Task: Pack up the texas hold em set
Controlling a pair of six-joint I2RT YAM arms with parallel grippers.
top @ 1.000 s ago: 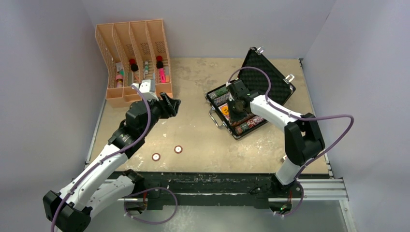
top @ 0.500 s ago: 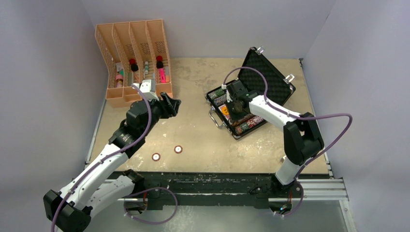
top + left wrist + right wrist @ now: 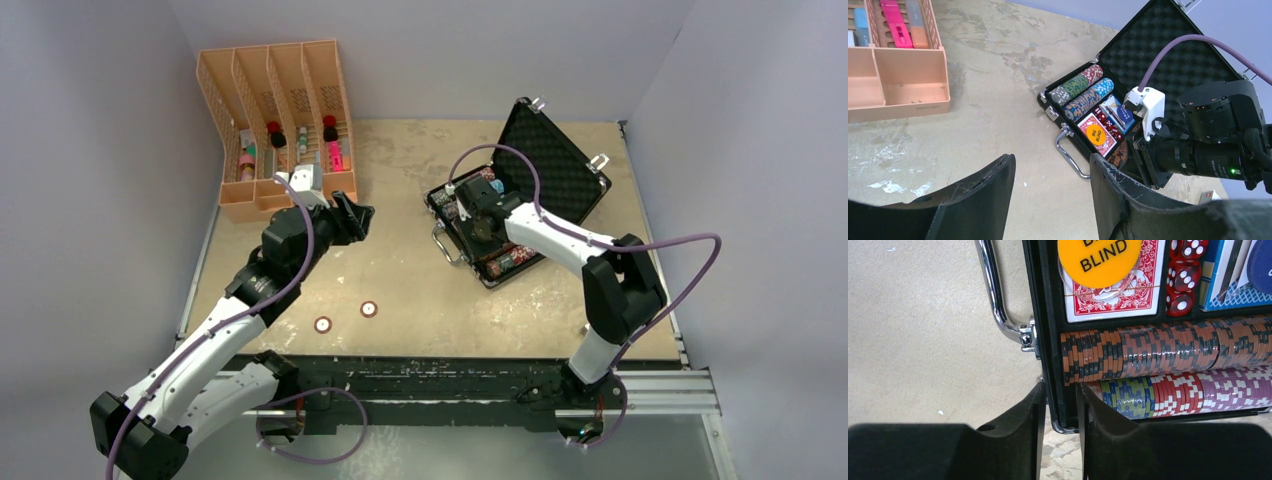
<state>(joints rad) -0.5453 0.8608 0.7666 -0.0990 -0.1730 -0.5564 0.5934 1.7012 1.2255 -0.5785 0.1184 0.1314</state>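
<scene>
**Case open at the right gripper, two chips loose on the table**

Right wrist view only: right gripper (image 3: 1060, 390) narrowly parted, gripping nothing, one fingertip either side of the near corner of the briefcase (image 3: 1046, 305). Cannot tell whether the pads touch its wall. Just beyond the tips, two rows of chips (image 3: 1158, 347). Past those, a red-backed deck (image 3: 1148, 290) under an orange "BLIND" disc (image 3: 1098, 257), with red dice (image 3: 1182, 275) to its right. Silver handle (image 3: 993, 295) up and left of the tips.

Left wrist view: left gripper (image 3: 1050, 165) wide apart and empty, above the table. Briefcase well ahead and to its right, lid raised. Orange rack (image 3: 908, 95) ahead to its left.

Top view alone: two loose chips (image 3: 369, 309) on the table behind the left gripper, toward the arm bases, well apart from the case.
</scene>
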